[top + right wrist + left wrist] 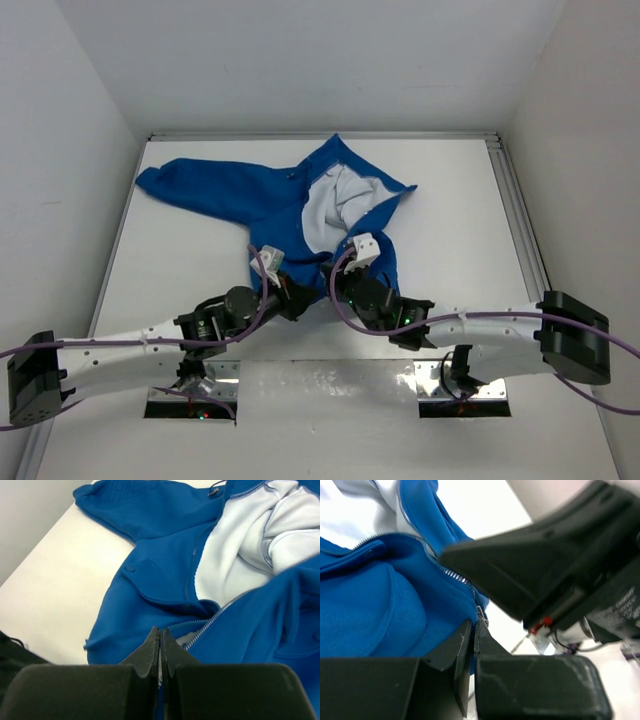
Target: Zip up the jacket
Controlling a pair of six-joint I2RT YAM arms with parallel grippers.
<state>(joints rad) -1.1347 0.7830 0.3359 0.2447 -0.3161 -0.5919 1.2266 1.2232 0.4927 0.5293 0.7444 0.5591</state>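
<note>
from above, the jacket (285,205) lies open on the table (460,250), its zipper running away from the arms, both grippers at its near hem.

left wrist: the left gripper (474,632) is pressed shut just below the zipper (452,574).

right wrist: the right gripper (160,637) is also shut, with the teeth climbing up and right from its tips. i cannot tell if either pinches cloth.

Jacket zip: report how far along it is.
Done: only the approach. The left gripper and right gripper sit shut at the bottom end of the zipper. In hand: joining the two sides there, though an actual pinch can't be confirmed. Left: the whole run upward, since the jacket lies open with its grey-white lining showing.
</note>
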